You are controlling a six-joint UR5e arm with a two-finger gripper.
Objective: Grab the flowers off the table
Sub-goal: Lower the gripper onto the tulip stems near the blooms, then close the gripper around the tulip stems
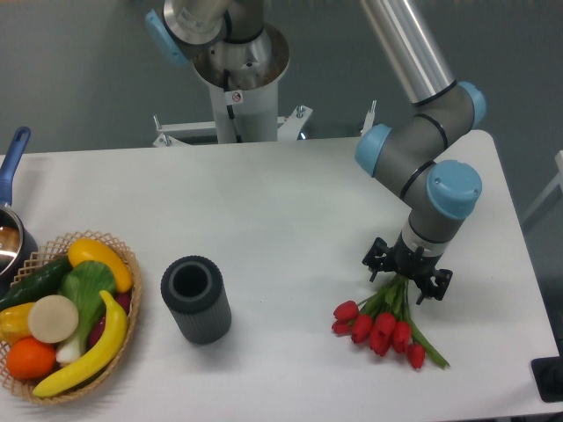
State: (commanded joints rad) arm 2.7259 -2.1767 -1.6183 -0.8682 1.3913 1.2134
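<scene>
The flowers, a bunch of red tulips with thin green stems, lie on the white table at the front right, heads pointing to the front. My gripper points straight down over the upper end of the stems. Its black fingers stick out on either side of the stems, so it looks open around them. The wrist hides the fingertips and the stem ends, so I cannot see contact.
A dark grey ribbed cylinder cup stands at the front middle. A wicker basket of toy fruit and vegetables sits at the front left. A blue-handled pot is at the left edge. The robot base stands behind the table.
</scene>
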